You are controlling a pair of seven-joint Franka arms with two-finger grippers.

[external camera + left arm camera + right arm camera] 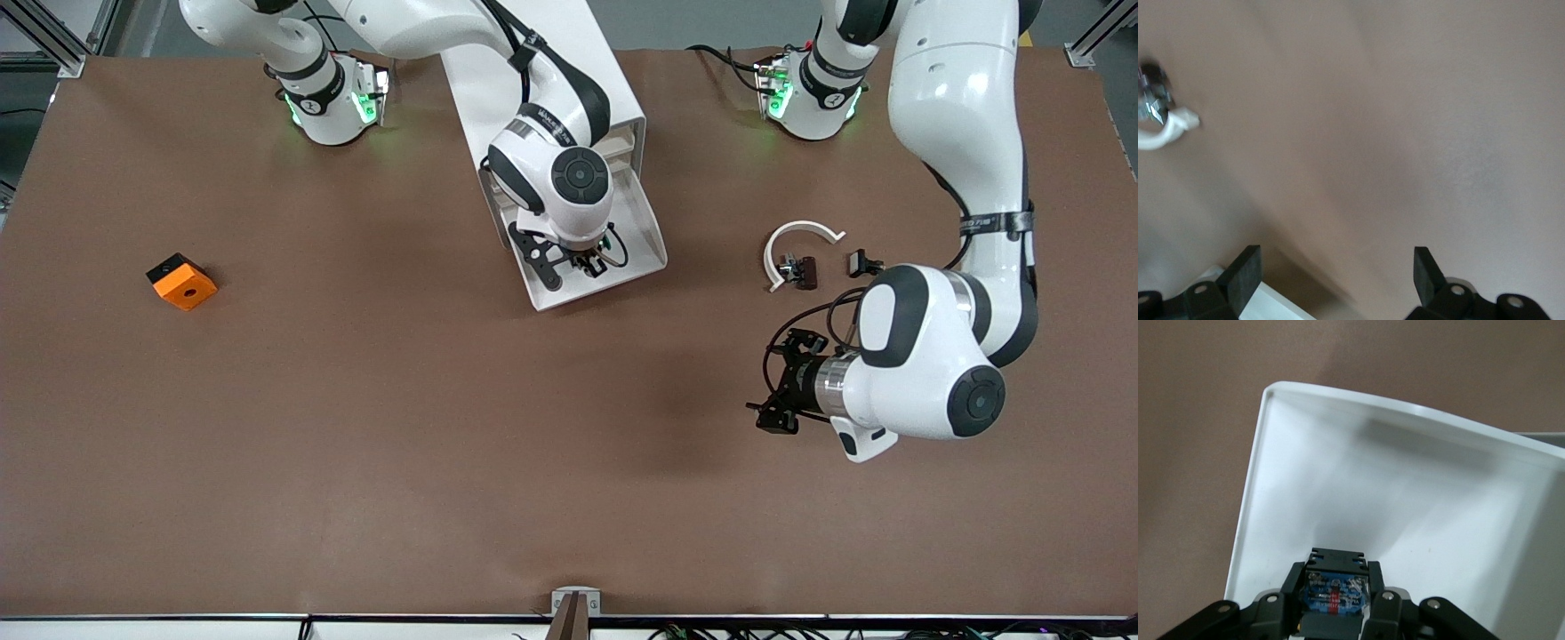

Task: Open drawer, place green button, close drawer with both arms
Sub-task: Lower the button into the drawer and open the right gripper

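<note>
I am holding the button [1333, 599], light and slippery, by its body in my right gripper [589, 263] over the open drawer [645, 233]; my left gripper [775, 391] is waiting open.

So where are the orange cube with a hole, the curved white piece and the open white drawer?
Orange cube [184, 284], front view, top face.
Curved white piece [800, 228], front view, arc's middle.
Open white drawer [1338, 487], right wrist view, bare floor.

High front overview; close wrist views downward.

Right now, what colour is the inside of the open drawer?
Plain white, seen best in the right wrist view: the drawer.
</note>
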